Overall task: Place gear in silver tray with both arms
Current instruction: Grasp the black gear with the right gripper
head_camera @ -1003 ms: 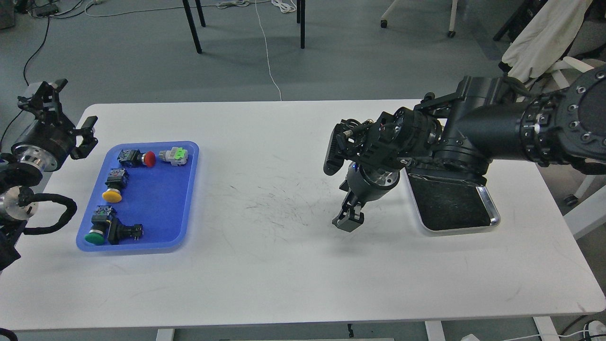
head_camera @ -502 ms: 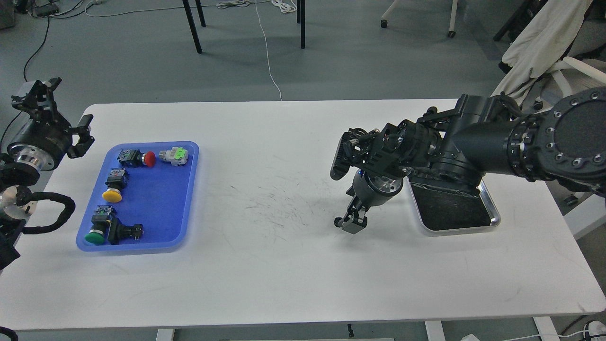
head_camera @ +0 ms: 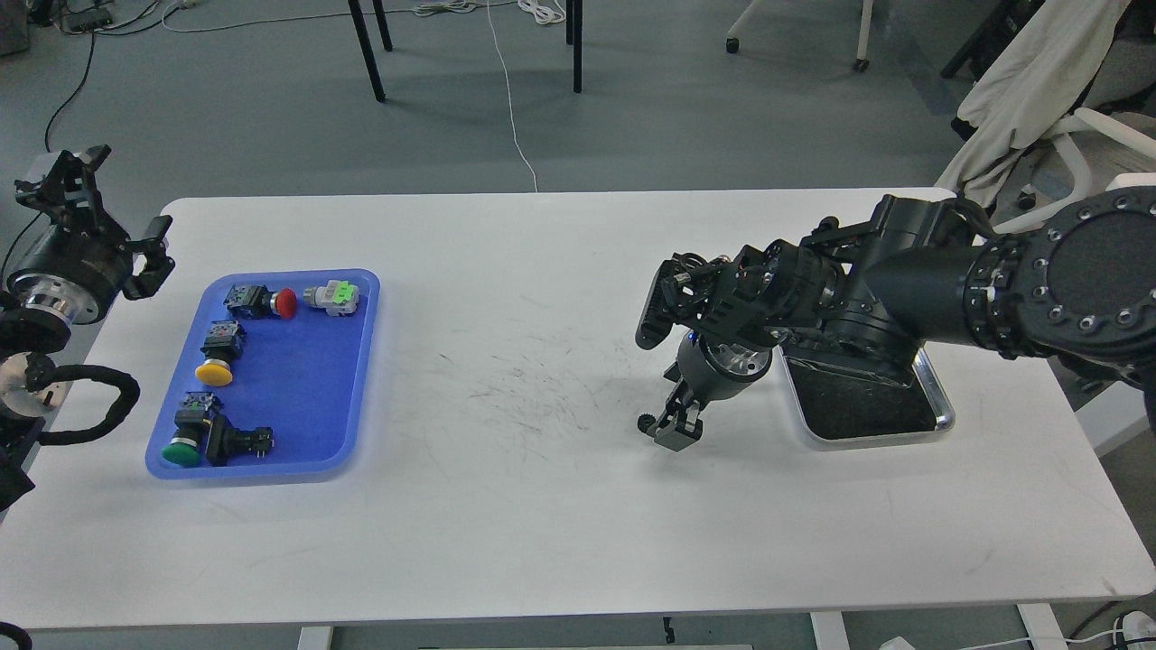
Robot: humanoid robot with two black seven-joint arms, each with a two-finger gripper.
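Surface (head_camera: 542, 506) in the lower part of the frame is bare white, scuffed toward the centre. Just above that, right of centre, my right claw (head_camera: 673, 431) points down, its fingers open beside a small dark toothed piece at their left tip, which I take to be the gear (head_camera: 646, 422). Over the last second this claw has drifted slightly right, toward the silver tray (head_camera: 939, 417), which lies just beside it at mid right, its dark bottom partly under my forearm; the gear is not yet in it. I judge the carry not yet begun, with a short shift left still to make before the grasp. At mid left the blue tray (head_camera: 352, 379) holds its push-button switches, unchanged. Farthest, at the upper left edge, my left claw (head_camera: 108, 212) hangs spread apart and empty, and has pulled back further toward the frame edge.
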